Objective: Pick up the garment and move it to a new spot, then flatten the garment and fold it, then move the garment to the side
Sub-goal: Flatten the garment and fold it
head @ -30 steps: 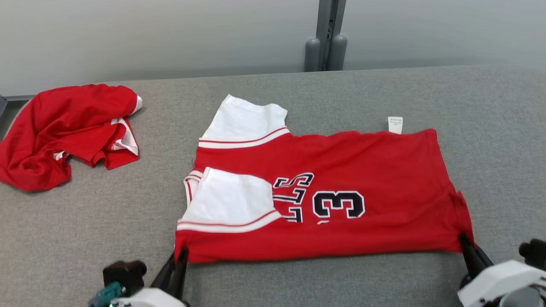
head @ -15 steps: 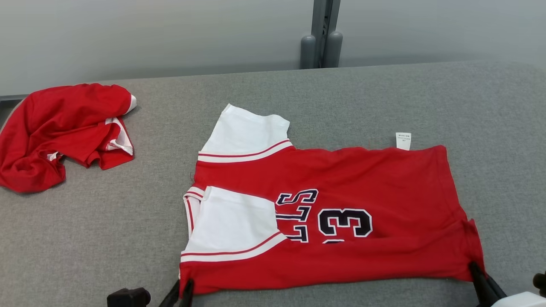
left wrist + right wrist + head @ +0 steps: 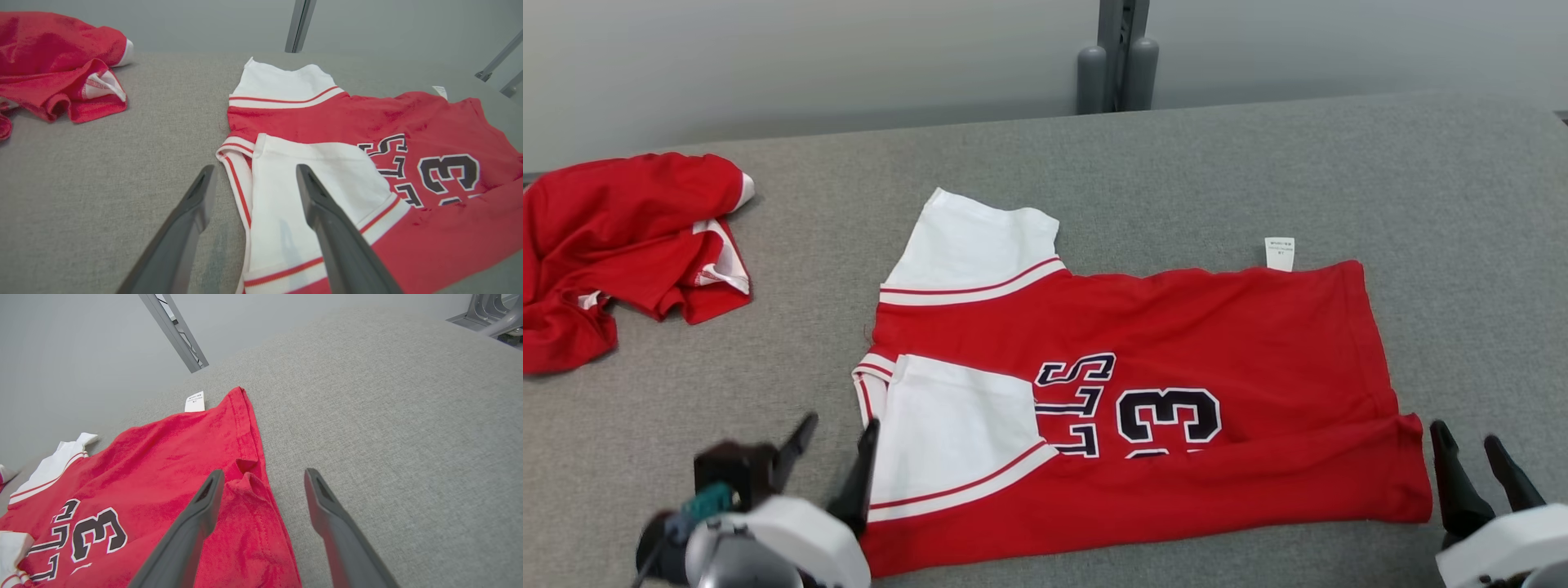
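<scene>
The red jersey (image 3: 1143, 392) lies spread in the middle of the grey surface (image 3: 1258, 163), number side up. One white sleeve (image 3: 956, 416) is folded in across the chest, and the near long edge is turned over, so that it covers the bottom of the digits. Both claws are apart and hold nothing. The left claw (image 3: 840, 423) sits at the collar end, with one finger over the sleeve and the other over bare surface in its wrist view. The right claw (image 3: 1464, 435) stands just beside the hem corner (image 3: 1409, 433).

The weak spot looks like that hem corner, which is puckered rather than flat (the right wrist view shows a small raised tuck there). If the next fold goes over it, the crease would likely be pressed in and the edges would not line up. At the left end, closing the claw where it stands could pinch only the loose sleeve layer and drag it out of the fold. From this angle I cannot tell whether either finger touches the cloth.

A crumpled red garment (image 3: 621, 245) lies well apart at the far left. Sliding the jersey that way at the end risks pushing the two together.
</scene>
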Motion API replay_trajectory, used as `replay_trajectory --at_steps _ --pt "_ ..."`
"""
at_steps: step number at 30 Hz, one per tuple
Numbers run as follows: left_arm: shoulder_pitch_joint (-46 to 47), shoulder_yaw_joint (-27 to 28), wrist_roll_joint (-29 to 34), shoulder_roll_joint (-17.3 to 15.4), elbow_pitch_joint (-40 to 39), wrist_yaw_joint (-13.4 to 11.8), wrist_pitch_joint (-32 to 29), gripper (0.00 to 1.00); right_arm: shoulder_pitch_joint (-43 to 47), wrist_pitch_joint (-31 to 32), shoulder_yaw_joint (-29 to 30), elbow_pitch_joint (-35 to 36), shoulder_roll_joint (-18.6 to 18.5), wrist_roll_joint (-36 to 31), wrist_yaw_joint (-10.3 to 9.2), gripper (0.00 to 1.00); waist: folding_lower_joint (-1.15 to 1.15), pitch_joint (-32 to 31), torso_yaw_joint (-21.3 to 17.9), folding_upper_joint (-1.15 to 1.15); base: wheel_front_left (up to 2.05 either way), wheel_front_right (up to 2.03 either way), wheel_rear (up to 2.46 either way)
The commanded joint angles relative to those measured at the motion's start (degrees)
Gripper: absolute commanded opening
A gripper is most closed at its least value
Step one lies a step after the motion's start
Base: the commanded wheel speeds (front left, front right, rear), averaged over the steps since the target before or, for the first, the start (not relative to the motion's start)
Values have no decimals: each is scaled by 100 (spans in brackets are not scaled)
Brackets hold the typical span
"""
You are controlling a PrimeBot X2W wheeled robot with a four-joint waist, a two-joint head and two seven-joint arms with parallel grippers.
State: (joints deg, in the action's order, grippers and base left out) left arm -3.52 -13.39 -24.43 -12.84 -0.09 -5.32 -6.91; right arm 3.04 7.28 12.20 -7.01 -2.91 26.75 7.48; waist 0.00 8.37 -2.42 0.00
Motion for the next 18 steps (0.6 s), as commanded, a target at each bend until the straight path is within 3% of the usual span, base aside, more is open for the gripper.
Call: replay_trajectory --at_steps 1,10,18 --pt "358 -3 84 -96 83 83 -17 100 -141 -40 -62 70 -24 -88 3 100 0 79 -56 0 0 0 0" --pt "2667 -304 487 -426 1312 578 -536 100 -1060 -10 -782 174 -221 -99 3 100 0 731 -489 0 0 0 0" --pt "4023 -367 633 -391 2457 644 -727 100 -1742 -91 -1244 135 -363 8 3 100 0 1320 -855 0 0 0 0"
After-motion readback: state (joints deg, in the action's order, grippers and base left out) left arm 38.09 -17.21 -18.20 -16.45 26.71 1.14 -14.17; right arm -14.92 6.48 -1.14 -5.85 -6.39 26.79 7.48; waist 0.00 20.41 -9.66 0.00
